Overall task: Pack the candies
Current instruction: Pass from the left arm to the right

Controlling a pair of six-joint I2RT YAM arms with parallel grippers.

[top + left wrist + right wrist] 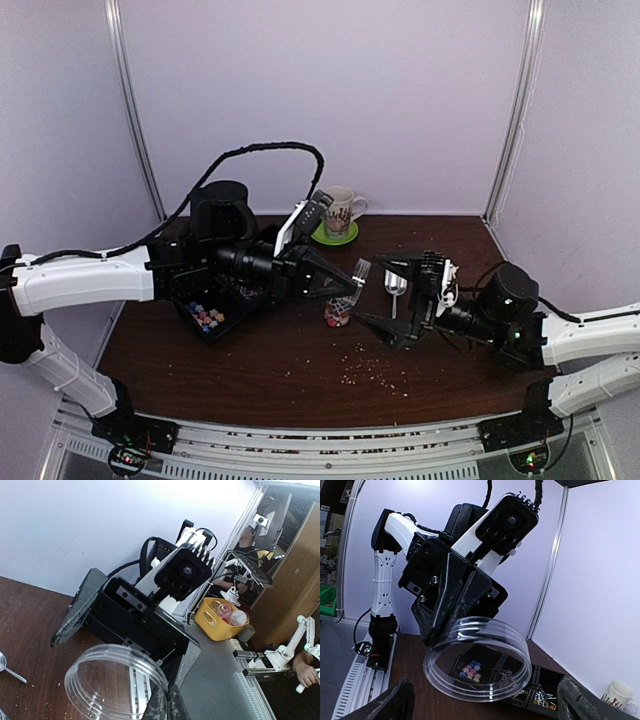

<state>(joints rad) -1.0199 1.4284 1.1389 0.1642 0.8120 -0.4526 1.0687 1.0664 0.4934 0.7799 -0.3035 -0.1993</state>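
My left gripper [350, 284] [167, 701] is shut on the rim of a clear round plastic container [360, 271] [114, 680] [477, 660], which it holds tilted above the table. The right gripper [392, 298] [487, 705] faces its mouth, open, one finger on each side and apart from it. The candies lie in a black compartment tray [190, 312]: pastel star pieces [209, 318] [471, 670] in one cell, thin sticks [542, 698] in another. A small round pot with red and white pieces [338, 314] stands under the held container.
A metal spoon [395, 284] [6, 663] is by the right gripper. At the back, a patterned mug [340, 211] [618, 695] stands on a green saucer. Pale crumbs [372, 372] dot the brown table toward the front. White walls close in the back and sides.
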